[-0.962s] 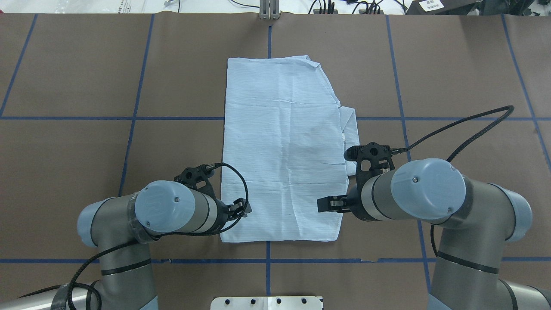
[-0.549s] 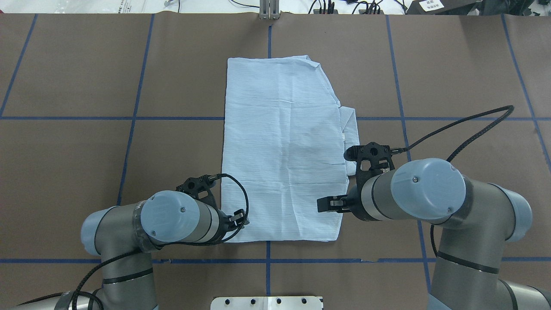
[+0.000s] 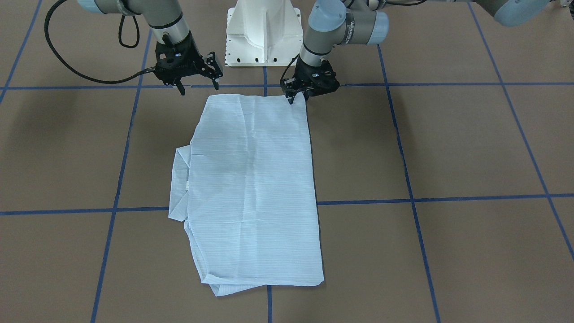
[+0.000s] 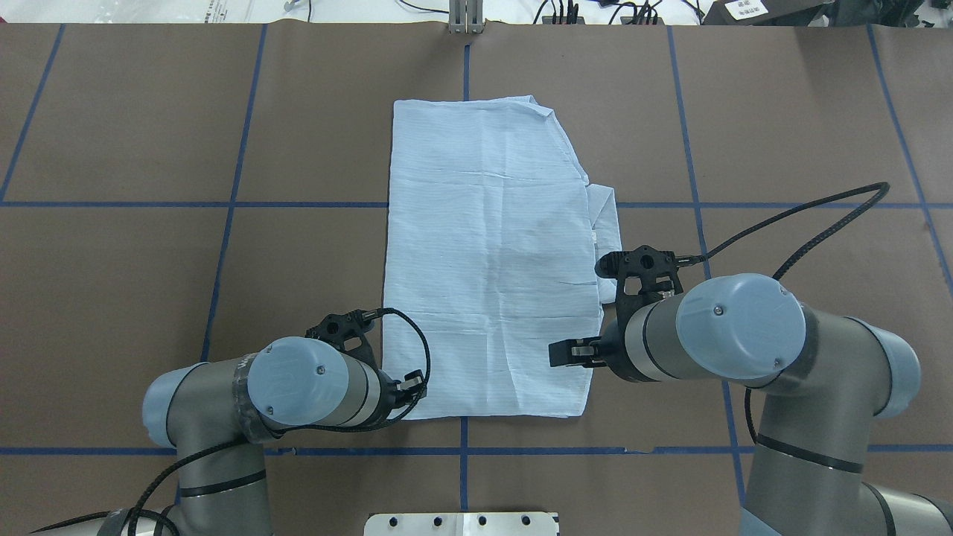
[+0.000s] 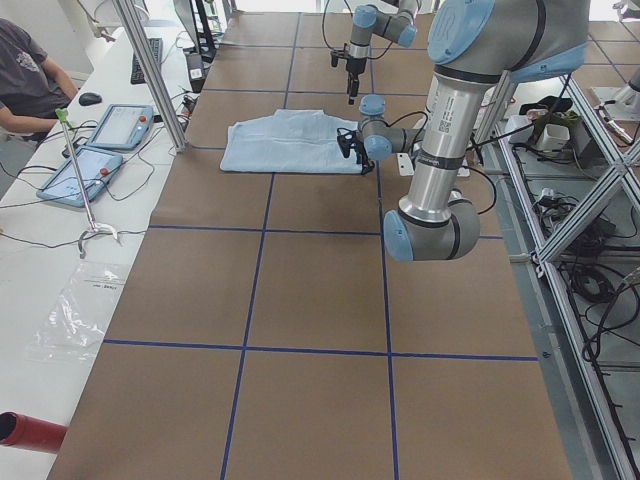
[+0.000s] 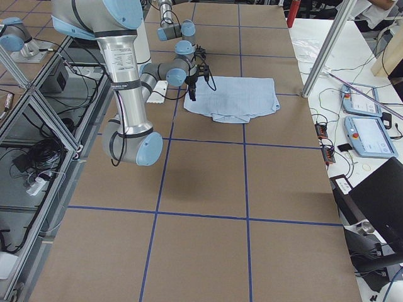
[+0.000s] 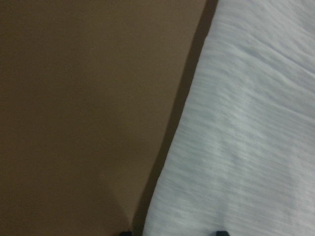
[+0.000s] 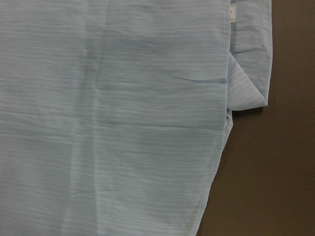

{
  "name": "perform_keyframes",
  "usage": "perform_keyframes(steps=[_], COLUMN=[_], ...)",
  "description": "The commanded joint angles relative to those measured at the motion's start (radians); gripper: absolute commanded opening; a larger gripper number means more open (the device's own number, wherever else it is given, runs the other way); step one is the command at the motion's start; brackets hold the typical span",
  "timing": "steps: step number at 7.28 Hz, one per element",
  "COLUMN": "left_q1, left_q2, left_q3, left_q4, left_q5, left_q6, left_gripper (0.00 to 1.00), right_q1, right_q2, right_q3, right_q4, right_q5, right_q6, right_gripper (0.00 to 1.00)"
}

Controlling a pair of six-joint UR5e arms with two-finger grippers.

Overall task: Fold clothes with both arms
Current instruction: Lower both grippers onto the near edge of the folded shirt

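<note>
The light blue shirt (image 4: 491, 260) lies folded into a long rectangle mid-table, with its collar (image 4: 607, 223) poking out on the robot's right. My left gripper (image 3: 299, 96) is open and low at the shirt's near left corner. In the left wrist view its fingertips (image 7: 221, 232) straddle the cloth's edge (image 7: 246, 123). My right gripper (image 3: 199, 85) is open and hangs above the table just off the near right corner (image 3: 215, 101). The right wrist view looks down on the cloth (image 8: 123, 123) and the collar (image 8: 251, 59), with no fingers in it.
The white pedestal base (image 3: 262, 31) stands behind the shirt's near edge. Blue tape lines (image 4: 231, 205) grid the brown table. In the left side view a bench with tablets (image 5: 100, 150), a metal post (image 5: 150, 70) and a seated person (image 5: 30, 80) line the left edge.
My left arm has drawn back toward the robot's base, bringing its gripper down to the shirt's near left corner. The right arm and the shirt have not moved.
</note>
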Motion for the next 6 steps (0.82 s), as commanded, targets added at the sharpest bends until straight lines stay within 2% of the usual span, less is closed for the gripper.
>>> perform_keyframes(steps=[1,2,5,6], left_q1=[0.000,-0.001,-0.007,-0.012], left_q2=[-0.008,-0.009,-0.007,-0.009], left_q3=[-0.010,-0.016,-0.048,-0.059], left_q4=[0.032,0.033,0.033,0.035], left_q5=[-0.002,-0.003,-0.003,-0.005], left_q6=[0.000,0.000,-0.003,-0.003], left_gripper=[0.14,0.00,0.00,0.00], right_q1=[0.000,0.000,-0.003,-0.041], right_q2=[0.000,0.000,-0.002,0.002], right_q3=[-0.002,-0.003,-0.005,-0.014], right_q4=[0.000,0.000,0.000,0.000], right_q5=[-0.001,-0.001,-0.001,-0.020], right_q6=[0.000,0.002,0.038,0.192], right_gripper=[1.00,1.00,1.00,1.00])
